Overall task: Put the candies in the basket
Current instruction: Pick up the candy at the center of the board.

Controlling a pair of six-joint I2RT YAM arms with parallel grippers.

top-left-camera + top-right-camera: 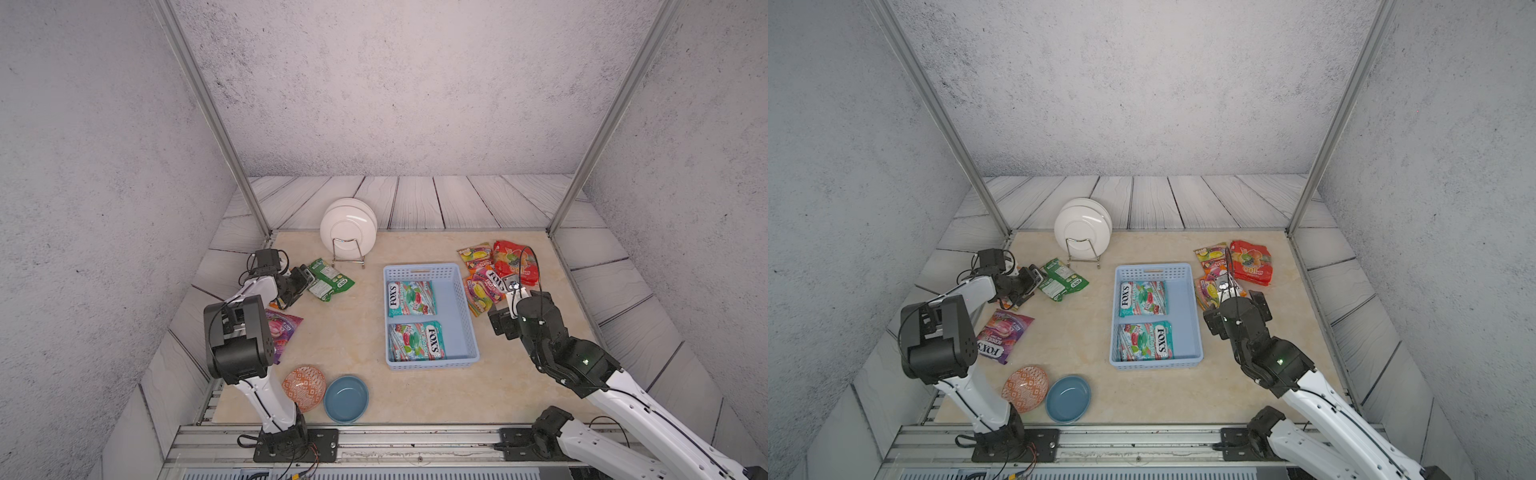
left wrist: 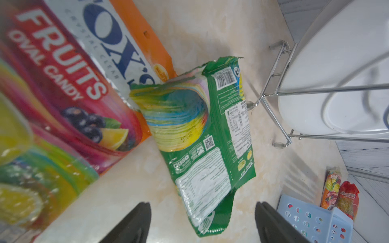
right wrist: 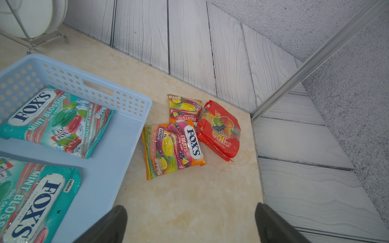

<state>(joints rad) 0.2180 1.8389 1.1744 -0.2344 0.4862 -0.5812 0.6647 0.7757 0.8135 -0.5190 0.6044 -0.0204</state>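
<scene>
The fingers [image 2: 136,221] of the left gripper [image 2: 202,204] stood apart with a crinkly green bag [image 2: 202,147] between them. The right gripper [image 3: 189,206] was spread over the smooth creamy table [image 3: 221,178]. Two shiny teal bags [image 3: 52,122] lay in the holey blue basket [image 3: 69,80], orange bags [image 3: 172,147] and a red bag [image 3: 219,128] beside it

The left gripper [image 2: 202,223] has its fingers spread wide. The green bag [image 2: 202,134] lies between them and stretches ahead. A strip of bare table [image 2: 160,189] runs along one side of that bag, hemmed in by the orange FOX'S bag [image 2: 69,84] close by. Past the other finger sits a corner of the basket [image 2: 315,218], and farther ahead the plate rack [image 2: 273,101] blocks the way.

Ahead of the right gripper [image 3: 189,223], also spread wide, the table lies open up to the orange fruits bag [image 3: 172,147] and the red bag [image 3: 221,130]. The basket wall crowds one finger, and the grey plank border [image 3: 305,189] crowds the other.
</scene>
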